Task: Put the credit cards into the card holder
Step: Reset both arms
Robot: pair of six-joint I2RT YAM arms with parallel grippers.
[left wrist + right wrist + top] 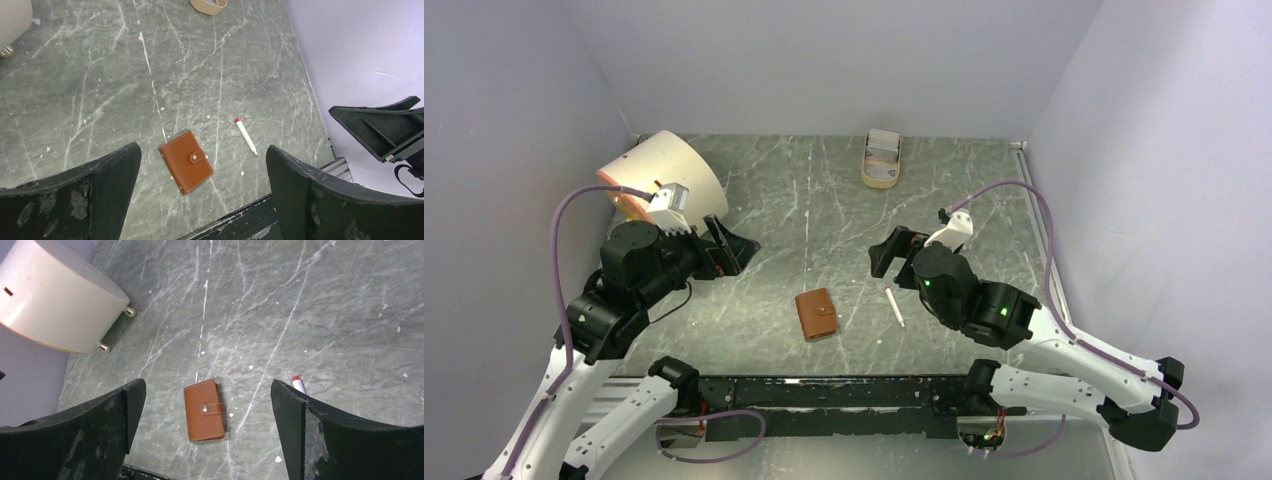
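Note:
The card holder [817,314] is a brown wallet lying shut, snap tab fastened, on the green marble table near the front middle. It also shows in the left wrist view [186,162] and the right wrist view [204,410]. Pale grey credit cards [883,152] lie in a tan oval tray at the back. My left gripper [736,246] is open and empty, raised to the wallet's left [202,151]. My right gripper [886,254] is open and empty, raised to the wallet's right [207,386].
The tan oval tray [881,180] stands at the back middle. A big cream drum [664,172] lies on its side at the back left. A thin white pen-like stick with a red end [894,305] lies right of the wallet. A black rail [824,392] runs along the front edge.

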